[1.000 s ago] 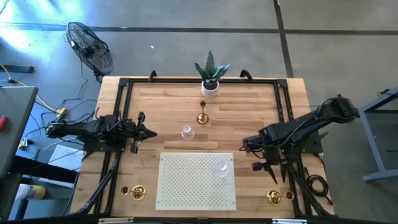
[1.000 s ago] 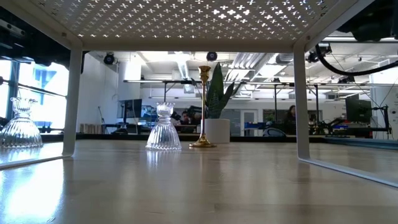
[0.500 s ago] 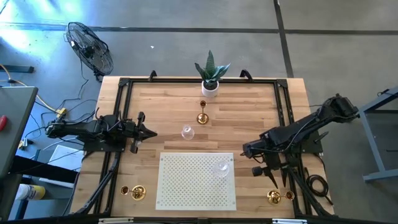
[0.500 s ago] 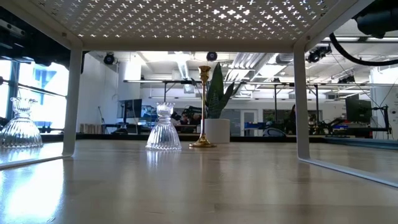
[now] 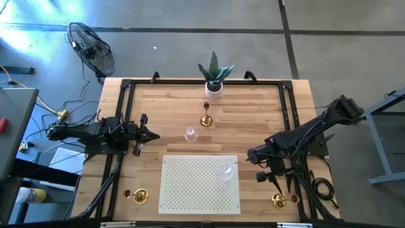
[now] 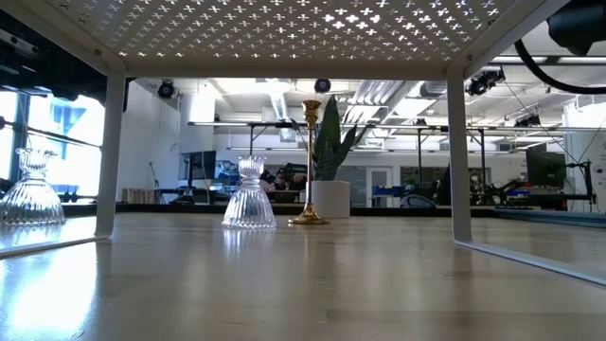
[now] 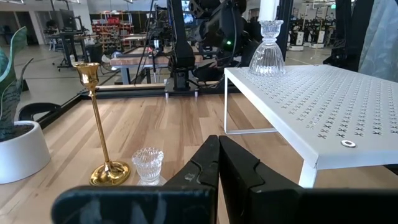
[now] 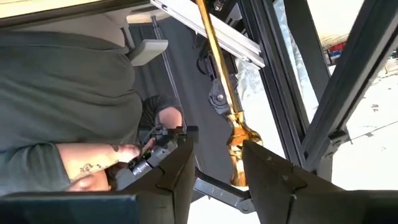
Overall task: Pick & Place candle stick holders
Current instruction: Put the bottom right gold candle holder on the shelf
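A tall gold candle stick holder (image 5: 205, 118) and a small clear glass one (image 5: 190, 134) stand on their bases mid-table. Another glass holder (image 5: 226, 170) stands on the white perforated shelf (image 5: 190, 190). Gold holders stand near the front left corner (image 5: 140, 196) and front right corner (image 5: 278, 201). The low view shows one more glass holder (image 6: 28, 189) at its left. My right gripper (image 5: 271, 180) is open, just short of the front right gold holder (image 8: 235, 137), which shows beyond its fingers. My left gripper (image 5: 152, 134) is shut and empty at the table's left.
A white pot with a green plant (image 5: 214, 88) stands at the far edge. The shelf stands on legs (image 6: 458, 161) with open room beneath. A black frame (image 5: 123, 114) rims the table. A person's hand (image 8: 93, 168) shows beyond the table in the right wrist view.
My right gripper has gone toward the table's near edge, closer to the gold holder at the front right corner. Its fingers stay open.
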Controlling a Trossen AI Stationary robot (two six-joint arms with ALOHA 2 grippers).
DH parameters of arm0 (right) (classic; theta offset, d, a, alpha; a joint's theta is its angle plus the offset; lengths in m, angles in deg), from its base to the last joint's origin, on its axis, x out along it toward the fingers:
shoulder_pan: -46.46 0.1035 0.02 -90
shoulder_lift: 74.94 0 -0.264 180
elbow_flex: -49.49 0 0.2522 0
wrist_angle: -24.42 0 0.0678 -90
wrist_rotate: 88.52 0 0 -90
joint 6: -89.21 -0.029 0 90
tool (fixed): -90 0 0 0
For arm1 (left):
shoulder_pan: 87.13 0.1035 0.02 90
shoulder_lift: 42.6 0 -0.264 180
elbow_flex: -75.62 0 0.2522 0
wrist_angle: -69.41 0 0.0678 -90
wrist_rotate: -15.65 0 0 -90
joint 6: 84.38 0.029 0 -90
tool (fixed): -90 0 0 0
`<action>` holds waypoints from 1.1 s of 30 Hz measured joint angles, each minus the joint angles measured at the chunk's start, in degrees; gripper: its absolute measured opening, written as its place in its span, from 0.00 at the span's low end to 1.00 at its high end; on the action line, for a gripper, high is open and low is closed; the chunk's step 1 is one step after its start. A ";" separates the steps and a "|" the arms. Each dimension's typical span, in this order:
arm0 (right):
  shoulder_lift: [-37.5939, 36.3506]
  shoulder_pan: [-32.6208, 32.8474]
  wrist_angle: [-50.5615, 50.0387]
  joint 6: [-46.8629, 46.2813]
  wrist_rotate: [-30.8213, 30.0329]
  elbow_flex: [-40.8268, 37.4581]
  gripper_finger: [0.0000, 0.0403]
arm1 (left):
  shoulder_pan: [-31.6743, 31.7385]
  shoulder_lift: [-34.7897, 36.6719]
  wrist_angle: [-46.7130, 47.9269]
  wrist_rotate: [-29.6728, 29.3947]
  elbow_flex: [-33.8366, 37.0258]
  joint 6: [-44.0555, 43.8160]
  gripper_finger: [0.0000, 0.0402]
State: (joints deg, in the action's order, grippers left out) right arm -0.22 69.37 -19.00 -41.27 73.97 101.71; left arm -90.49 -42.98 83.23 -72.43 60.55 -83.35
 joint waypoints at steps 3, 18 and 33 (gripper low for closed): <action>0.01 0.55 1.60 -2.11 -0.40 0.02 0.31 | -0.01 0.01 0.00 0.01 0.00 0.01 0.00; 0.04 3.34 7.91 -13.25 -1.78 0.04 0.31 | -0.01 0.02 0.00 0.00 0.01 0.01 0.00; 0.04 3.76 8.71 -21.22 -0.93 0.04 0.31 | -0.01 0.01 0.00 0.01 -0.01 0.01 0.00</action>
State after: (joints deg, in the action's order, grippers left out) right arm -0.18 73.13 -10.29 -62.49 73.05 101.75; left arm -90.51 -42.97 83.23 -72.41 60.54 -83.35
